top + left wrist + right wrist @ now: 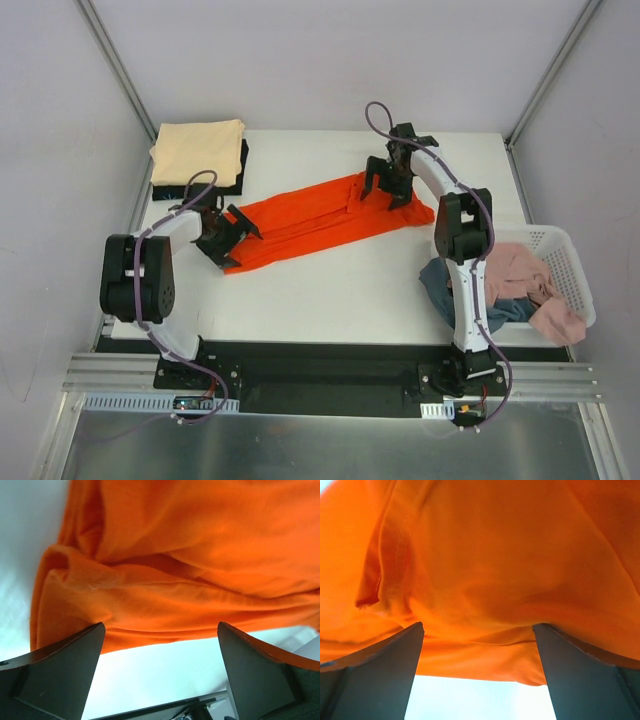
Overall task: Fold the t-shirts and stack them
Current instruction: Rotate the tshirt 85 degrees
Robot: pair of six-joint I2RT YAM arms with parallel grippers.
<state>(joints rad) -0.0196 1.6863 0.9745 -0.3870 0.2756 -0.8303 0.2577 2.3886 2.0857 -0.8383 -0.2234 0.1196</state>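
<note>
Here's the orange-red t-shirt, stretched out as a long, narrow band across the middle of the white desk, running on a slant from the near left up to the far right, with lengthwise folds showing along it. The left tool sits right at the shirt's near-left end, its jaws spread as wide as they go and nothing pinched between them. From the left wrist camera the two dark fingers stand far apart, with bare desk between them and the rumpled, doubled-over edge of the orange cloth just beyond. Over on the other side, the right tool is down on the far-right end of the same shirt, also gaping wide with nothing clamped. Its own camera is filled with orange fabric, a stitched hem running down the left side, and a sliver of pale desk between the fingers; whether the tips actually press on the cloth I cannot tell. At the far left corner of the desk there's a stack: a pale yellow-cream shirt folded square, sitting on top of a black shirt that peeks out along its edges. On the right edge sits the white lattice basket, with a pink shirt heaped in it and spilling over the near rim, and a dusty blue shirt hanging out over its left side, just behind the right arm.
</note>
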